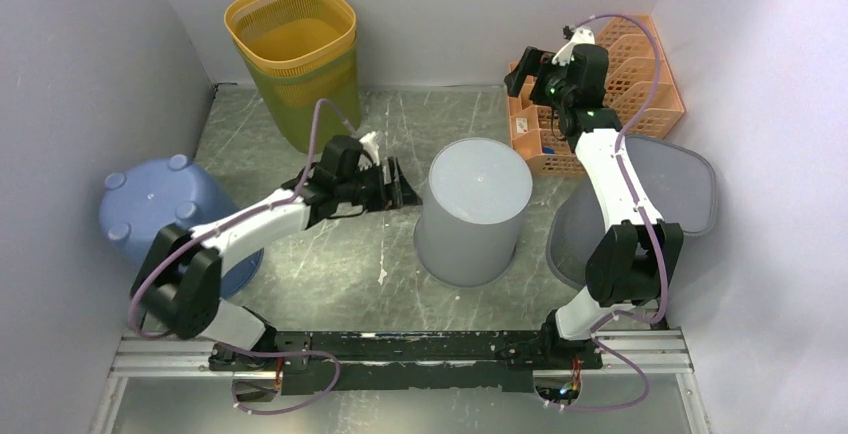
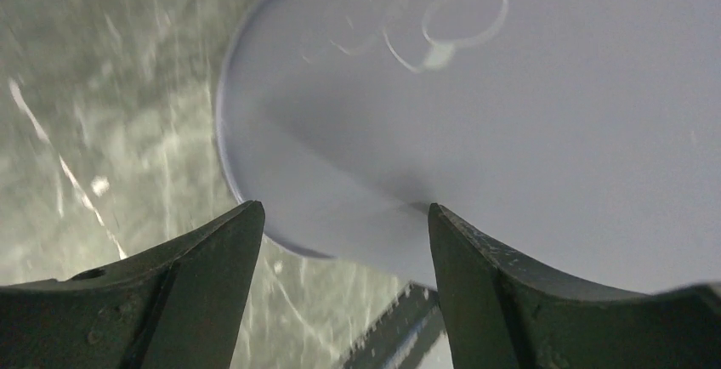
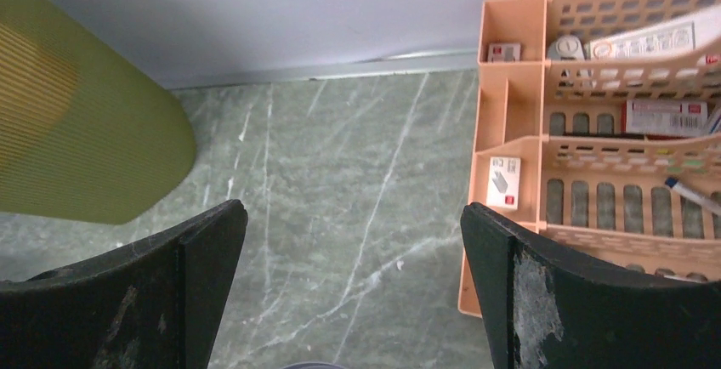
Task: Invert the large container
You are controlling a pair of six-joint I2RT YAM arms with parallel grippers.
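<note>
The large light-grey container (image 1: 475, 209) stands in the middle of the table with its closed base up and its wider rim down. It fills the upper right of the left wrist view (image 2: 510, 131). My left gripper (image 1: 405, 186) is open and empty, pointing at the container's left wall from close by. In its own view (image 2: 344, 207) the jaws stand wide apart with the wall just beyond the tips. I cannot tell if they touch it. My right gripper (image 1: 518, 76) is raised at the back right, open and empty above bare table (image 3: 353, 207).
A yellow mesh basket (image 1: 295, 44) stands at the back left and shows in the right wrist view (image 3: 76, 131). A blue bin (image 1: 160, 204) sits base up at the left. An orange desk organiser (image 1: 640, 84) (image 3: 595, 131) is at the back right. A dark grey bin (image 1: 680, 184) lies by the right arm.
</note>
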